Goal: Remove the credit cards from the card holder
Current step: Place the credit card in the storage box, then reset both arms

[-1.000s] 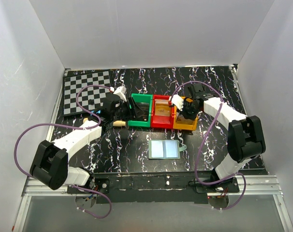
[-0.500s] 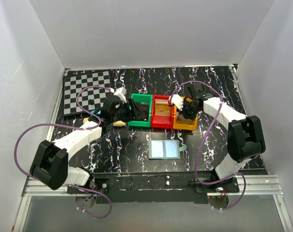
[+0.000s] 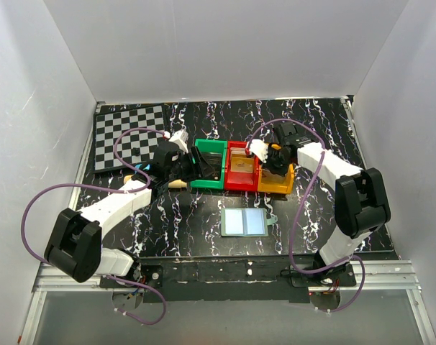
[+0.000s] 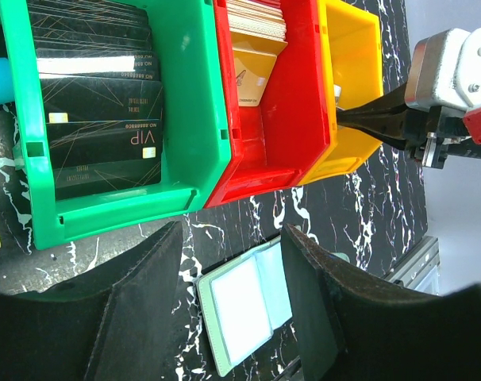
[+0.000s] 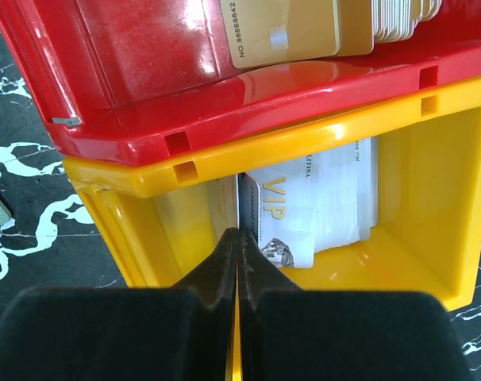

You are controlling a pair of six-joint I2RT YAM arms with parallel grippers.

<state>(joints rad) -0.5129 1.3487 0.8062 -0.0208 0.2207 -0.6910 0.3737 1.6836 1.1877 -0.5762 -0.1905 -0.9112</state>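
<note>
The card holder lies open on the black marbled table, pale-blue panels up; the left wrist view shows it between and beyond my fingers. My left gripper hovers open and empty by the green bin, which holds dark credit cards. My right gripper is shut over the yellow bin, pinching a pale credit card that stands on edge. A white VIP card lies flat in that bin.
A red bin with gold cards sits between the green and yellow ones. A checkerboard lies at the back left. White walls close in the table on three sides.
The right wrist has shifted slightly left and toward the back over the yellow bin. The left arm and the card holder have not moved.
</note>
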